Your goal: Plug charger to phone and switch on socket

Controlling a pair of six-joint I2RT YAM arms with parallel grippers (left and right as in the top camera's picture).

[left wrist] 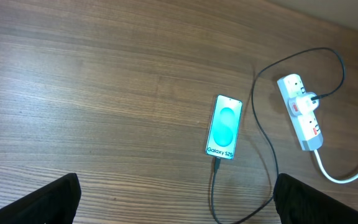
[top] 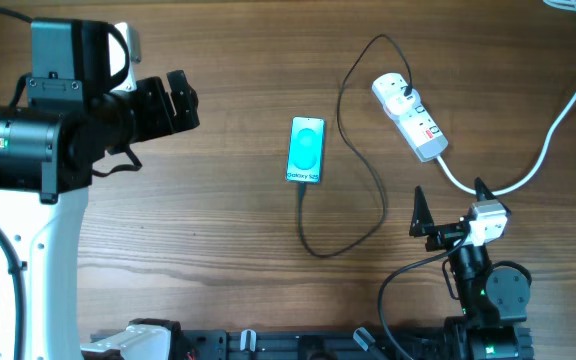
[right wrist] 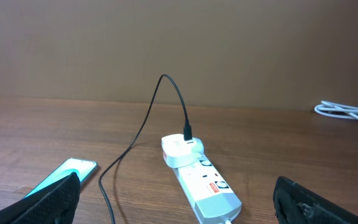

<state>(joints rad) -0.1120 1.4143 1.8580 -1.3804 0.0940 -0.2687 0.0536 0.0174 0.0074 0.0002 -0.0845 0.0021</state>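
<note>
The phone [top: 305, 151] lies flat mid-table with its cyan screen lit; it also shows in the left wrist view [left wrist: 224, 127] and at the left edge of the right wrist view [right wrist: 67, 172]. The thin black charger cable [top: 373, 175] loops from a white plug on the socket [top: 409, 115] round to the phone's near short edge, where its tip [left wrist: 216, 163] sits in the phone. The socket also shows in the wrist views [left wrist: 300, 112] [right wrist: 205, 185]. My left gripper [top: 180, 100] is open and empty, far left of the phone. My right gripper [top: 448, 210] is open and empty, near the socket's cord end.
The socket's thick white cord [top: 558, 120] curves off to the far right corner of the table; a coil of it shows in the right wrist view [right wrist: 347, 114]. The wooden table [top: 228, 230] lies around the phone.
</note>
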